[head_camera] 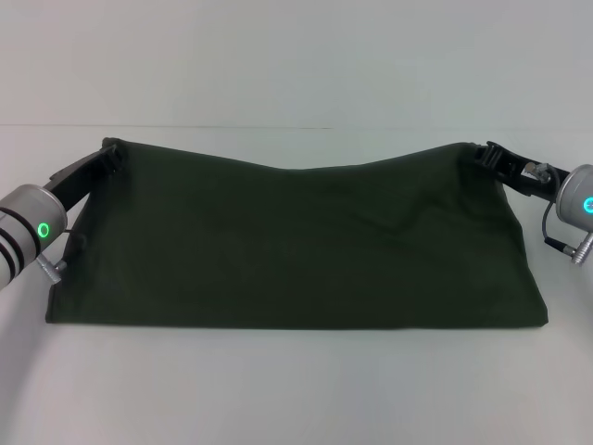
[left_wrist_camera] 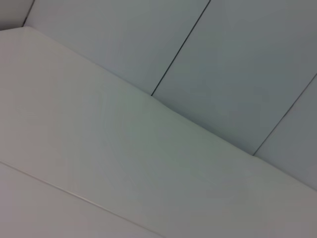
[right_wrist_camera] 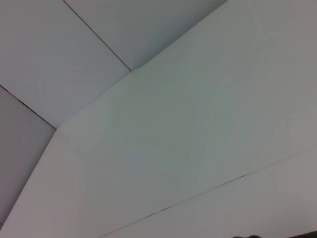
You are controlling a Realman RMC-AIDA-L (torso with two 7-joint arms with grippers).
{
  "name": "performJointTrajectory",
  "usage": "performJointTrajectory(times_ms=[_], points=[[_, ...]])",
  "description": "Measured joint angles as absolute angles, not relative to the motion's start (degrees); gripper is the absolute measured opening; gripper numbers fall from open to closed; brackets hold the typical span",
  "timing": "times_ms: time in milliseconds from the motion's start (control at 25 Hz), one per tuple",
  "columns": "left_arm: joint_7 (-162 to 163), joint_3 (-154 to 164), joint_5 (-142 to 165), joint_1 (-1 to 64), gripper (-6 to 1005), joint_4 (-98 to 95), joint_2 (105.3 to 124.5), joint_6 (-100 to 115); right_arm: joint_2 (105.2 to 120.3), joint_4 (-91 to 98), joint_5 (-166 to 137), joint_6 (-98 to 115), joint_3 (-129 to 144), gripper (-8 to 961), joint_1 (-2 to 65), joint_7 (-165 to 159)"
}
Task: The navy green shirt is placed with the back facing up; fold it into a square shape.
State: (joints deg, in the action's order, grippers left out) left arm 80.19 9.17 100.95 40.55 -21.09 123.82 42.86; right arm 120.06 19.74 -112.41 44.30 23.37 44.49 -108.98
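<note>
A navy green shirt (head_camera: 296, 250) lies folded across a white table (head_camera: 296, 389), its far corners pinched up by the left gripper (head_camera: 109, 159) and right gripper (head_camera: 488, 154), apparently so the fold can be carried over evenly.

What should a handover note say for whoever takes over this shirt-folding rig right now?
Left end effector: at the far left corner of the large dark olive-green cloth shirt, appears shut on it.
Right end effector: at the far right corner, also appears shut on the cloth.
Shirt: spread wide on the white table, plain side showing, far edge sagging between the two raised corners, near edge a straight fold line.
Done: it looks folded once lengthwise into a wide band.
Left: lay the held edge down, release, then fold the sides in to make a square.
The wrist views show only table and wall panels.
</note>
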Motion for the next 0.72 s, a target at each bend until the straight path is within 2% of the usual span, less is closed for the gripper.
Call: performJointTrajectory(times_ms=[720], points=[[80.3, 8.7, 100.8, 41.2, 69, -21.2, 123.71, 42.8, 119.86, 20.1, -110.2, 44.4, 24.4, 52, 45.2, -108.9]])
